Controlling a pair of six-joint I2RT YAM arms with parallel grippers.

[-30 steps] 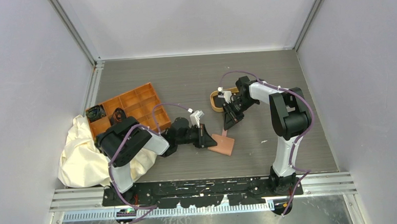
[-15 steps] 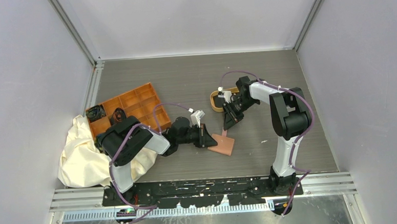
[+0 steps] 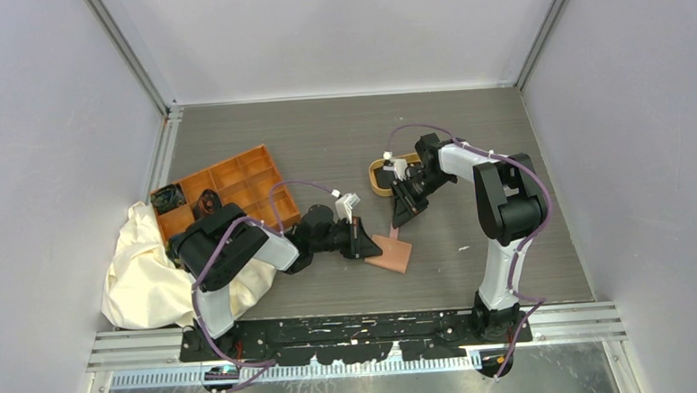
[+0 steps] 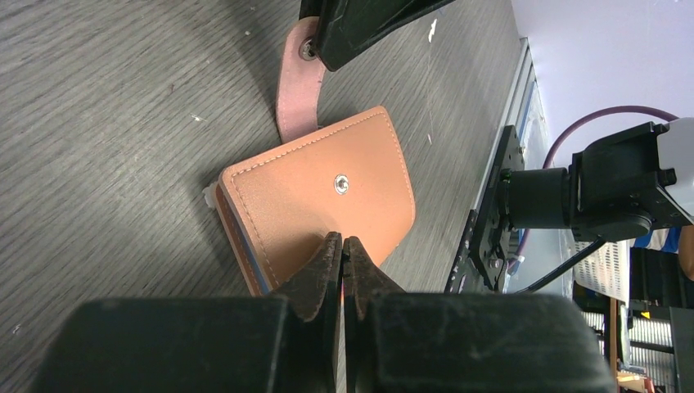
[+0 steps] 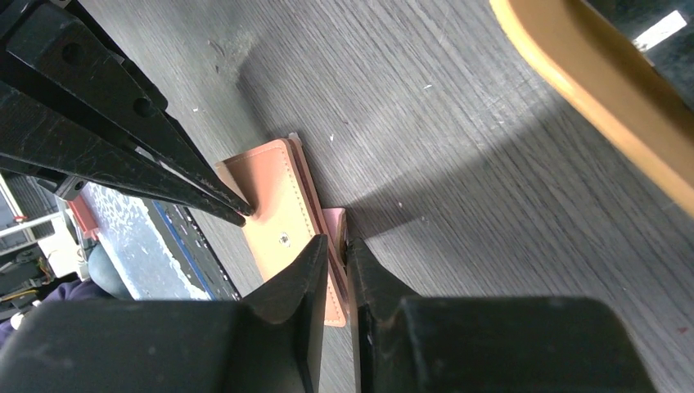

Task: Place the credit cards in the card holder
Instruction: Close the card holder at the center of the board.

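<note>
The card holder [image 3: 391, 254], a tan-brown wallet with a pink snap tab, lies folded shut on the table between the arms. My left gripper [image 4: 342, 242] is shut, its tips pressing on the cover [image 4: 327, 196] just below the snap. My right gripper [image 5: 334, 244] is slightly open around the pink tab [image 4: 293, 98]. A small white corner [image 4: 210, 195] sticks out at the wallet's folded edge. What looks like a black credit card with a white patch [image 5: 660, 29] lies inside the oval tray.
The oval tan-rimmed tray [image 3: 373, 183] sits just behind my right gripper. An orange compartment tray [image 3: 236, 175] stands at the left, with a crumpled cream cloth [image 3: 142, 270] in front of it. Grey walls close in the table on three sides.
</note>
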